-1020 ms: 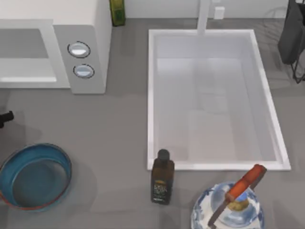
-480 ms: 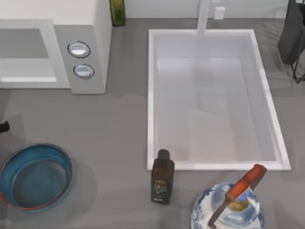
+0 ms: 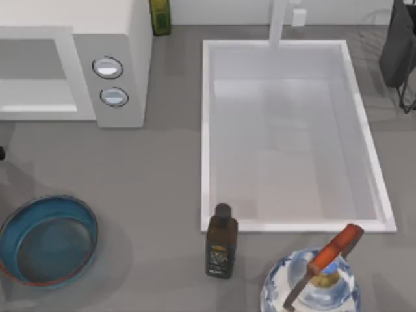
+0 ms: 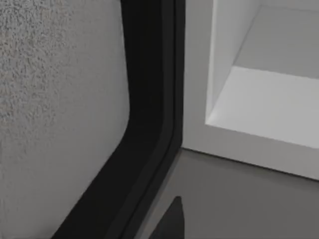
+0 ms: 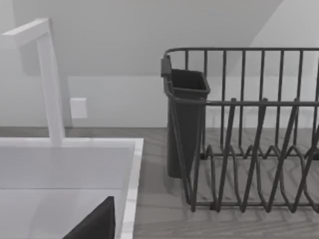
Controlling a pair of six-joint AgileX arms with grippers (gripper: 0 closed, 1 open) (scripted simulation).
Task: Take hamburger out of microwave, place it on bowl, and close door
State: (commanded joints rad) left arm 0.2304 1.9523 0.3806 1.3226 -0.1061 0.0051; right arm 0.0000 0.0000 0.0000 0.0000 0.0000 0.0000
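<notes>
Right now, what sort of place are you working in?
It looks like a kitchen counter in a rendered simulation: a white microwave stands at the top view's left, a white sink with a faucet is set in at the right, and a dark wire dish rack stands beside the sink.

microwave white, cavity open, two round knobs on side panel | door speckled grey window, dark frame, swung open beside cavity | bowl blue, upright, set in front of microwave
</notes>
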